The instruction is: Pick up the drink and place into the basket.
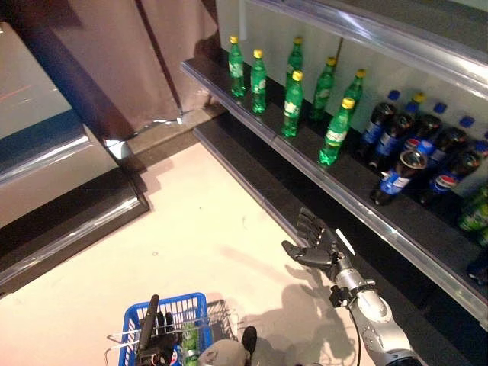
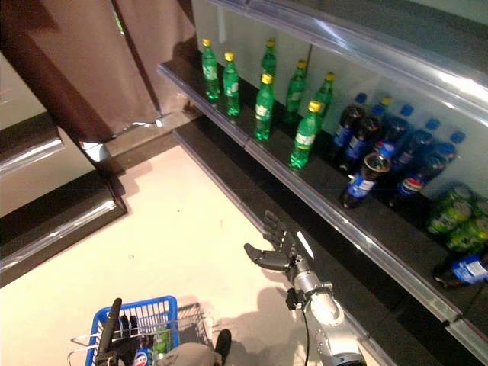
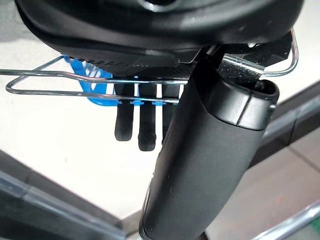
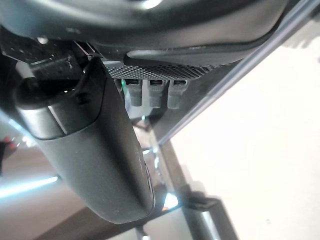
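Green bottles (image 1: 293, 104) with yellow caps and dark cola bottles (image 1: 396, 179) with blue caps stand on the low dark shelf (image 1: 358, 191) at the right. My right hand (image 1: 314, 245) is open and empty, its fingers straight, above the floor just in front of the shelf's edge. My left hand (image 1: 155, 337) is shut on the wire handles (image 3: 100, 82) of the blue basket (image 1: 169, 311), which hangs low at the bottom left. Drinks (image 1: 188, 343) lie inside the basket.
A lower dark ledge (image 1: 252, 179) runs below the shelf. A brown panel (image 1: 130, 53) stands at the back, and a grey stepped counter (image 1: 61, 191) at the left. Green cans (image 2: 456, 221) lie on the shelf at the far right.
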